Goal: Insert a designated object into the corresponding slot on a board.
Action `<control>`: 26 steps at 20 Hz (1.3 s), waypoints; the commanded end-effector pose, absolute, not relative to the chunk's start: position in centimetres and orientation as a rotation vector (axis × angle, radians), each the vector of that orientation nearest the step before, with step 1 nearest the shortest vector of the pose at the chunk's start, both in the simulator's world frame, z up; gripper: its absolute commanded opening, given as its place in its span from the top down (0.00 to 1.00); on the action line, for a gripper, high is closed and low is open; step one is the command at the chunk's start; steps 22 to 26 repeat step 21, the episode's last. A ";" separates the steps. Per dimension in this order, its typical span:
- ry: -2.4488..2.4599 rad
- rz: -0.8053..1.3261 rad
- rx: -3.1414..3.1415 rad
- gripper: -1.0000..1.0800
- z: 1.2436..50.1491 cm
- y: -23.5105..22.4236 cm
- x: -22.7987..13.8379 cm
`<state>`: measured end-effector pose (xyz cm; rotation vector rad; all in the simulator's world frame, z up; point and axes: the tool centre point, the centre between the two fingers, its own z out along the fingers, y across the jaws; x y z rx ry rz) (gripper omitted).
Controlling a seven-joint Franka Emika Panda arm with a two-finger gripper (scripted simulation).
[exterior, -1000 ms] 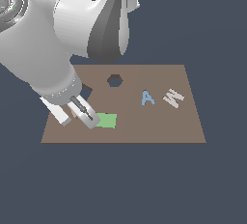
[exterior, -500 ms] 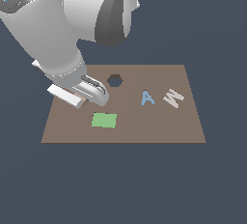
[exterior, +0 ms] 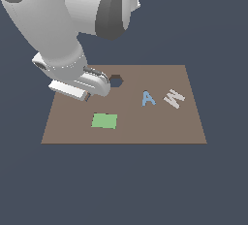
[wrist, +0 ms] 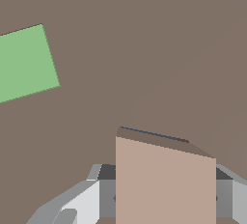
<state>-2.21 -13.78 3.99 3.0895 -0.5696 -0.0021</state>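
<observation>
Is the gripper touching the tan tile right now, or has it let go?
Touching. In the wrist view the tan tile sits clamped between the gripper's grey fingers, with no gap on either side. The exterior view hides the tile behind the hand.

— Can any writing be read on the brown board [exterior: 189, 122]?
— Only two letter-shaped pieces lie on it: a blue letter A [exterior: 148, 98] and, just beside, a pale letter W [exterior: 174, 98]. Nothing printed.
</observation>
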 end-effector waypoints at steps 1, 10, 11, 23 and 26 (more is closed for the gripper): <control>-0.547 -0.001 3.094 1.00 4.0 -13.8 -2.4; -0.540 -0.002 3.094 1.00 3.1 -13.9 -2.5; -0.539 -0.002 3.094 1.00 3.0 -13.9 -2.5; -0.539 -0.002 3.094 0.04 3.0 -13.9 -2.5; -0.539 -0.002 3.094 0.04 3.0 -13.9 -2.5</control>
